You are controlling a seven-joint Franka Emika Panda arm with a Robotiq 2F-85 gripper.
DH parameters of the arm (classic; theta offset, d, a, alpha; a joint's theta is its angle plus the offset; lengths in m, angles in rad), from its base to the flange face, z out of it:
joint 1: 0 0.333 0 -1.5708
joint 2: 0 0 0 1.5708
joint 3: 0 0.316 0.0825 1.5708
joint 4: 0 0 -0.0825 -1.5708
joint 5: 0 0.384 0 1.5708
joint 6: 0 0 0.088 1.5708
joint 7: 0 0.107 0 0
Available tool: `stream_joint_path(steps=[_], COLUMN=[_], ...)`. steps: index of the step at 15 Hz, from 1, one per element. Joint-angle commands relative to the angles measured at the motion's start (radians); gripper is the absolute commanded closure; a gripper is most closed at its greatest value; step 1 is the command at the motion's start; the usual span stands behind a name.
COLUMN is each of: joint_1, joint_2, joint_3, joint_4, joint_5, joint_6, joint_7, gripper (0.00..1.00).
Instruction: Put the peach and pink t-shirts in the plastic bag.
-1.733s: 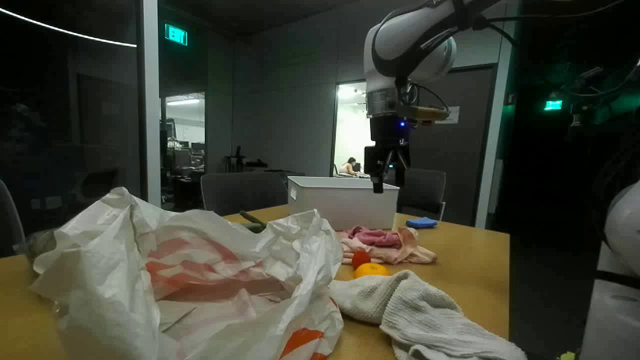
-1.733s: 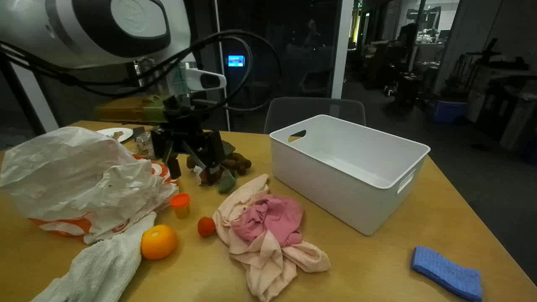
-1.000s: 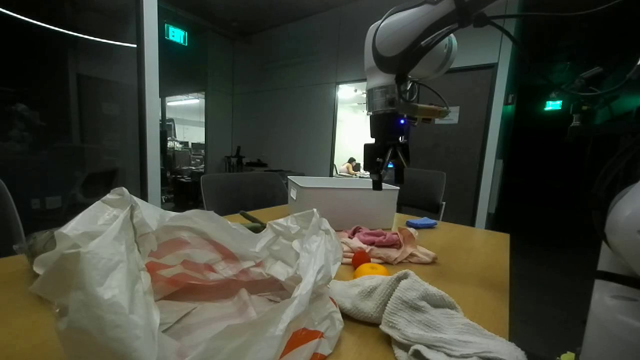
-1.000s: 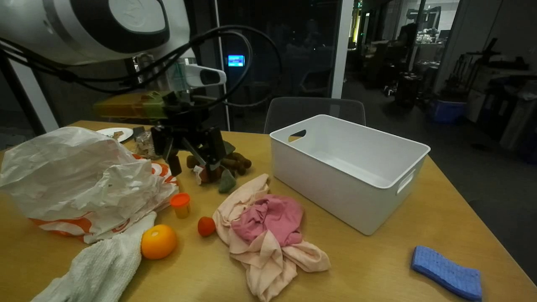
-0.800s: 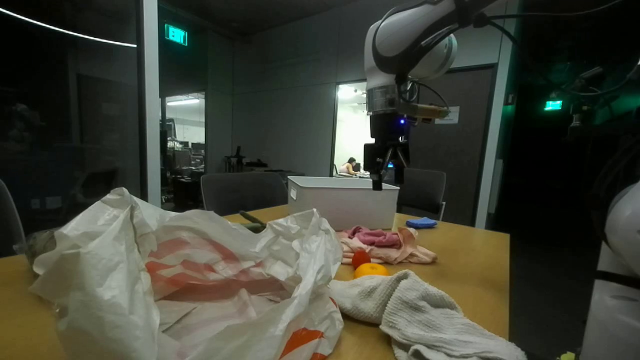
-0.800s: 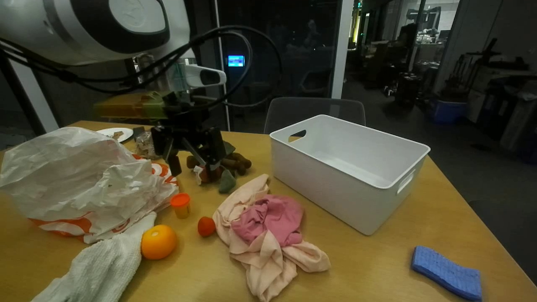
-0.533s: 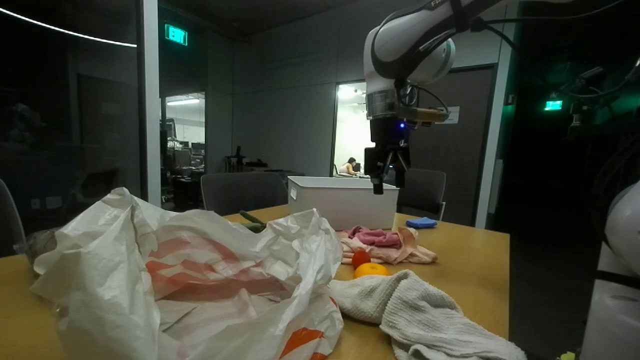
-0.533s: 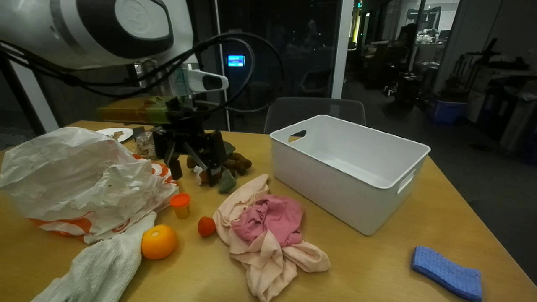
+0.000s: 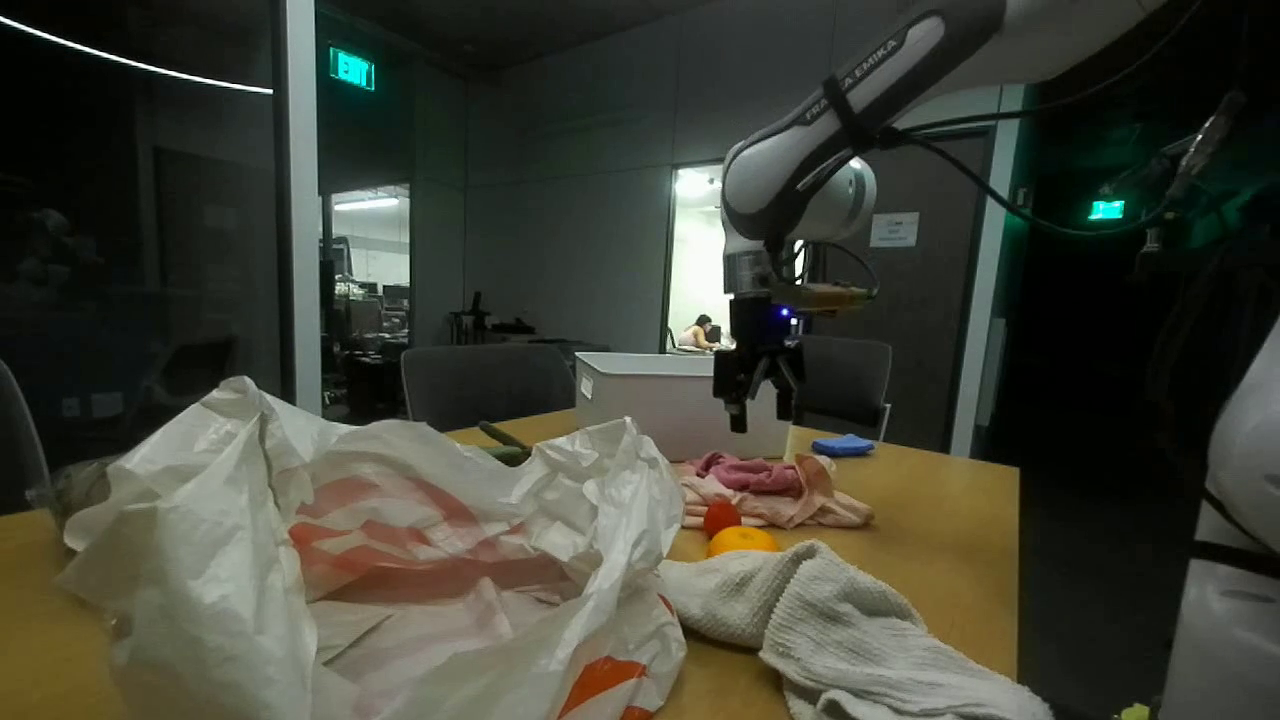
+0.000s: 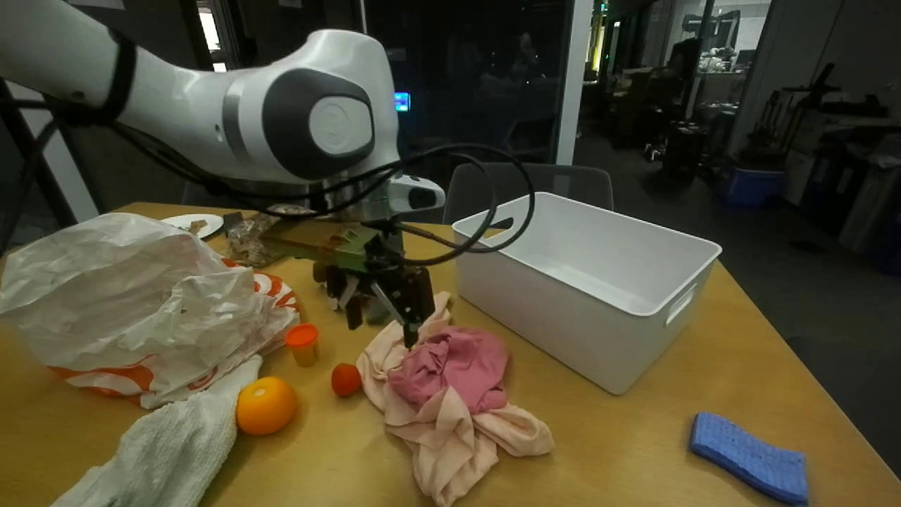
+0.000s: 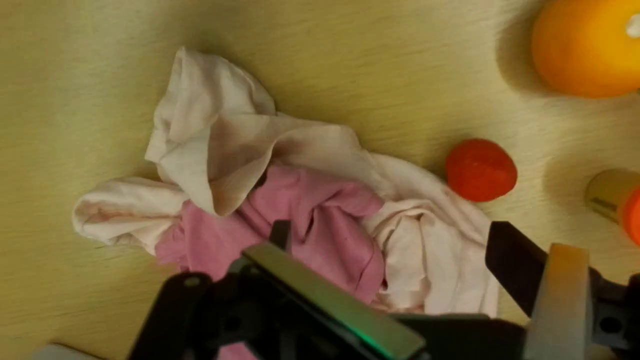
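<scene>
Pink tee [image 10: 461,362] bunched on wrinkled peach tee [image 10: 450,436], jaws wide above (round tub [image 10: 303,346] between tees and crinkly bag [image 10: 148,303]).

Counter [image 10: 605,458]: under all but gripper [image 10: 382,329]; sides as in an exterior view
Bag [image 10: 127,303]: far left, behind towel [image 10: 162,443]
Plate [image 10: 214,224]: behind bag
Fruit [image 10: 267,406]: just right of towel
Jar [image 10: 303,345]: between bag and bottom t-shirt [image 10: 445,447]
Small item [image 10: 345,380]: between fruit and bottom t-shirt
Top t-shirt [image 10: 464,366]: on bottom t-shirt, one edge under its fold
Bin [image 10: 556,317]: behind, right of both t-shirts
Sponge [image 10: 750,458]: front right, before bin
Gripper: above t-shirts, left of bin
</scene>
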Motion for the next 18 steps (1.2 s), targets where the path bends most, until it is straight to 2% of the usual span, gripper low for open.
stream_joint_path(steps=[1, 10, 11, 12, 18], joint_1=[-0.026, -0.07, -0.073, -0.074, -0.075], joint_2=[0.119, 0.354, 0.365, 0.372, 0.383], joint_3=[-0.016, -0.057, -0.058, -0.057, -0.057], joint_4=[0.049, 0.113, 0.118, 0.123, 0.141], joint_5=[-0.008, 0.022, 0.032, 0.046, 0.075], joint_6=[0.136, 0.392, 0.4, 0.399, 0.38], joint_7=[0.013, 0.036, 0.028, 0.018, 0.019], gripper=[0.0, 0.0, 0.09, 0.26, 0.71])
